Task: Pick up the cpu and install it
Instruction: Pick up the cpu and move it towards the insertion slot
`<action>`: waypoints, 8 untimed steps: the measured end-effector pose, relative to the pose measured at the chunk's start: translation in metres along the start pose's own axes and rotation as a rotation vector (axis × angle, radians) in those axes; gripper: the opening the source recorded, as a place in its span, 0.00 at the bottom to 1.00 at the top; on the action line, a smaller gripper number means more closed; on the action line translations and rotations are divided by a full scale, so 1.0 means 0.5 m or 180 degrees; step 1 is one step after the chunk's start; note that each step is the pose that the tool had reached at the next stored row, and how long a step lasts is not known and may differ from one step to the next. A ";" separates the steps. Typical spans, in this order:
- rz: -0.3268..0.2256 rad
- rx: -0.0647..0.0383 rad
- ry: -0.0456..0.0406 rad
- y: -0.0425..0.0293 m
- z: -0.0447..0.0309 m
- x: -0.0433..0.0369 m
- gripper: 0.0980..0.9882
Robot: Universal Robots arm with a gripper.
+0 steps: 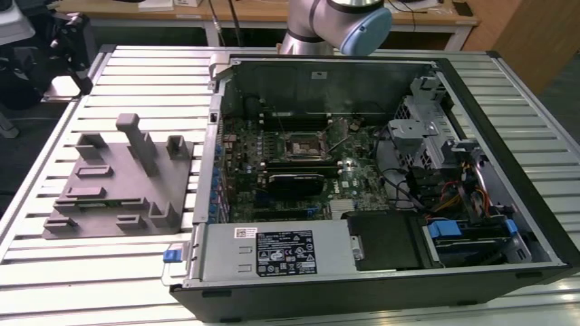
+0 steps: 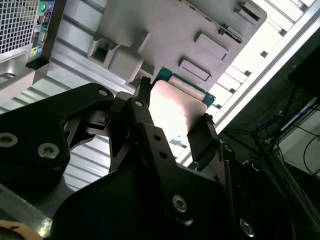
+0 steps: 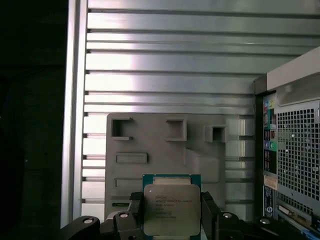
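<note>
Exterior view crops the arm [image 1: 331,20]; the hand [image 3: 172,217] covers two edges of the cpu [image 3: 171,205].

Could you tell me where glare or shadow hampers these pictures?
In the second wrist view, glare washes out the top of the cpu, held in the gripper; in the first wrist view, the slatted table shines in bright bands and the area beyond its edge is nearly black; in the exterior view, light is even, the computer case dimmer inside.

The silvery-topped, green-edged square cpu [image 3: 171,209] sits gripped in the pincer [image 3: 171,216].
</note>
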State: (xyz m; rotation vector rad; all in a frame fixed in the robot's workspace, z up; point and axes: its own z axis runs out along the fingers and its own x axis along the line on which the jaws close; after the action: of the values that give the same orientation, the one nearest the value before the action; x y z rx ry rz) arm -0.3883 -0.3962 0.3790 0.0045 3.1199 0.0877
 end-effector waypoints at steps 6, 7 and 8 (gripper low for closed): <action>0.0000 0.0000 0.0000 0.004 0.001 -0.019 0.50; 0.0000 0.0000 0.0000 0.005 0.001 -0.023 0.50; 0.0000 0.0000 0.0000 0.005 0.001 -0.026 0.50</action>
State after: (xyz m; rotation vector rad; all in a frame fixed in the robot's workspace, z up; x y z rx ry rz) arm -0.3751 -0.3937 0.3790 0.0045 3.1198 0.0877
